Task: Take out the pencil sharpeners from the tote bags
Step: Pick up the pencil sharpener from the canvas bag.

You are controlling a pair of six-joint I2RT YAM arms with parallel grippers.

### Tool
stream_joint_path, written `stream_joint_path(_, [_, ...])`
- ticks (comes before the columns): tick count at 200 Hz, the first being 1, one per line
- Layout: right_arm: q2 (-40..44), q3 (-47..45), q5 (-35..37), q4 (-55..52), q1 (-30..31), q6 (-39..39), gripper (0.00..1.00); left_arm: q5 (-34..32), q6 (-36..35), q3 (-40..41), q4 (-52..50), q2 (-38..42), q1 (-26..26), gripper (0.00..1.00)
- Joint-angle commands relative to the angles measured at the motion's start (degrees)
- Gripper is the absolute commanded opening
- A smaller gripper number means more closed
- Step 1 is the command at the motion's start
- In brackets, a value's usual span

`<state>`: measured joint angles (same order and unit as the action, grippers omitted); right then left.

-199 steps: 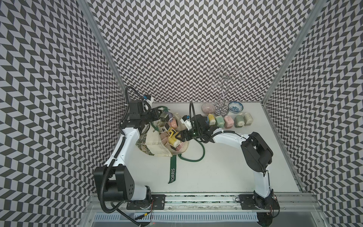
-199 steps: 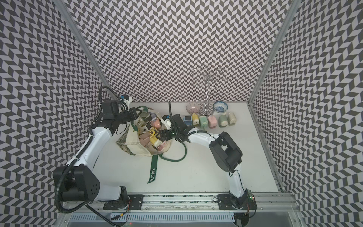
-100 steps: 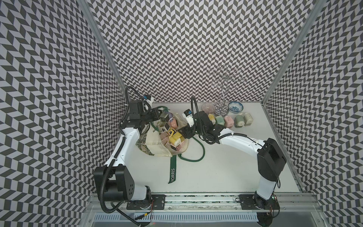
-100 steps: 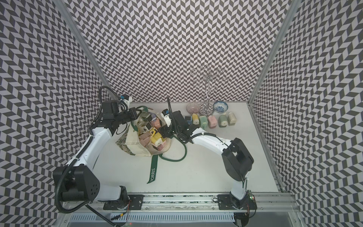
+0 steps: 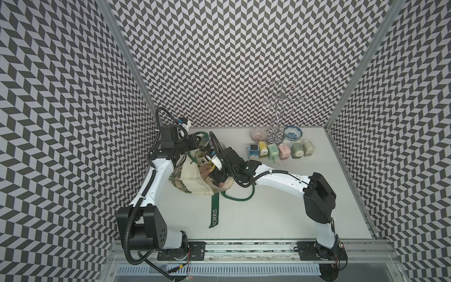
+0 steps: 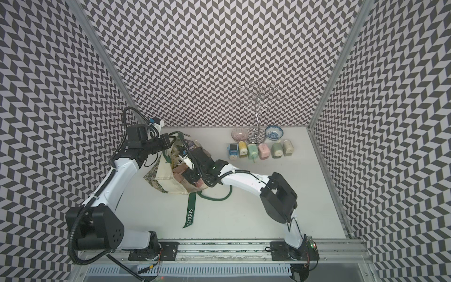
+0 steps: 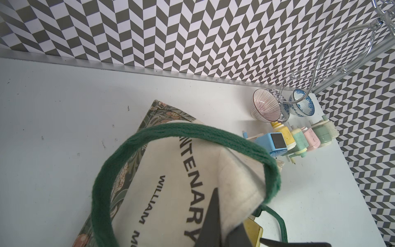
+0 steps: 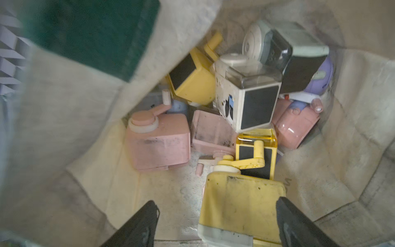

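Most pencil sharpeners (image 8: pixel 248 100) lay heaped inside the tote bag (image 5: pixel 192 175), with six rowed outside on the table. My right gripper (image 8: pixel 215 202) hung spread wide over a yellow sharpener (image 8: pixel 241 205); my left gripper (image 5: pixel 194 144) pinched the bag's rim. Scuffed white table (image 5: pixel 280 207), chevron walls (image 5: pixel 231 61) all around.

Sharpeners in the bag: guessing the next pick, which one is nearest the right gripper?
The big yellow sharpener, between the open right gripper's tips; the pink sharpeners, white sharpener and rest lie farther in.
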<state>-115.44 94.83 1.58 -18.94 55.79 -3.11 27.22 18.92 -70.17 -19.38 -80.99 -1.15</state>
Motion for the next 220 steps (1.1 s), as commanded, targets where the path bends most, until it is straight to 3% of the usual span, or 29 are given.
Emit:
stream_joint_path(1, [-3.17,3.25,3.8,-4.4,0.79,-1.72,0.89,1.68,-0.58,-1.02,3.12,2.99,0.15,0.0])
stream_joint_path(44, [-7.94,6.07,6.17,-7.95,3.26,-5.54,0.91,1.69,-0.59,-1.06,3.07,2.97,0.14,0.0])
stream_joint_path(73, [-11.37,7.6,15.51,-9.51,4.89,-7.05,0.93,1.69,-0.63,-1.03,3.12,2.95,0.13,0.0])
stream_joint_path(122, [-14.99,11.26,24.45,-14.68,4.94,-6.7,0.93,1.96,-0.46,-1.06,3.11,2.79,0.14,0.0])
stream_joint_path(157, [-14.43,11.94,23.31,-14.41,4.11,-6.11,0.87,1.88,-0.5,-1.0,3.16,2.77,0.31,0.0])
stream_joint_path(220, [-12.62,13.21,15.08,-15.53,-1.74,-1.91,0.65,1.95,-0.5,-1.06,3.13,2.68,0.35,0.0])
